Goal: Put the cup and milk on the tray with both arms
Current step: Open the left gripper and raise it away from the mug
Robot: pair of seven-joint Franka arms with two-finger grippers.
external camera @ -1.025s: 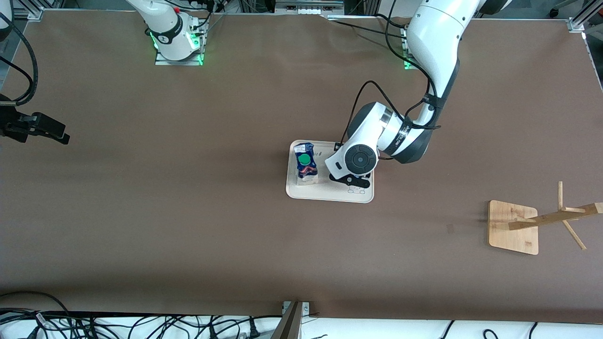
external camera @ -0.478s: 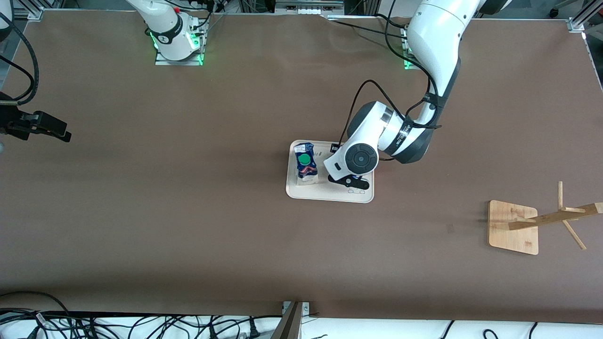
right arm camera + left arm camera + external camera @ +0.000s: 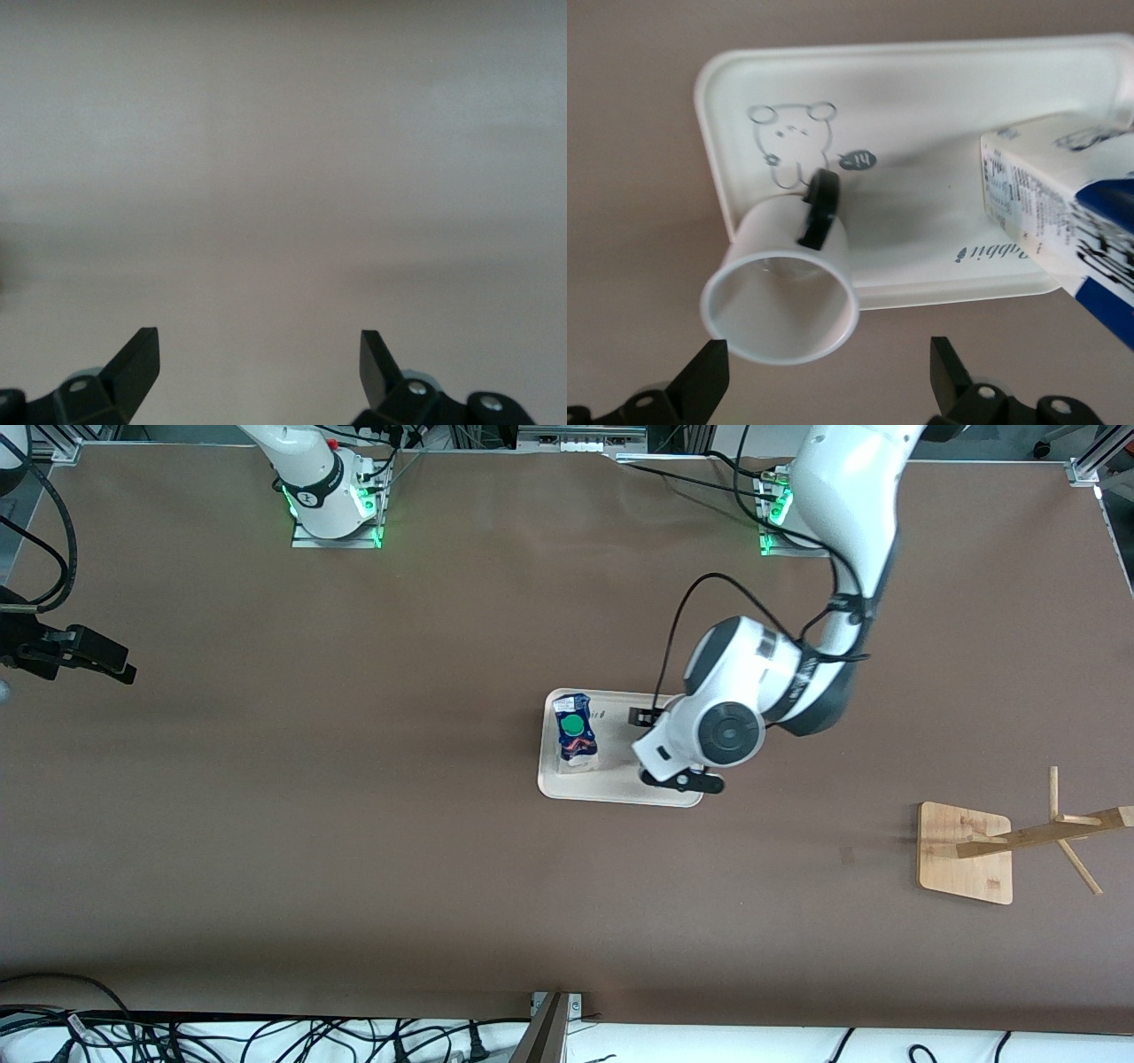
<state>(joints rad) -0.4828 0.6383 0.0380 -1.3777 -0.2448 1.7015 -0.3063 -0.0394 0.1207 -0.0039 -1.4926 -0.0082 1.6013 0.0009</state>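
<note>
Left gripper point(image 3: 824, 390) hangs over the tray's point(image 3: 939, 97) end toward the left arm, fingers apart, holding nothing. You'll see the cup point(image 3: 784, 297) upright on the tray below it, beside the milk point(image 3: 574, 731). Right gripper point(image 3: 257, 372) waits, fingers apart, well off toward the right arm's end.

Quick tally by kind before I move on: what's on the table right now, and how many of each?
Cup: 1, standing on the tray
Milk carton: 1, on the tray
Tray: 1
Wooden rack: 1, toward the left arm's end of the table
Total: 4
</note>
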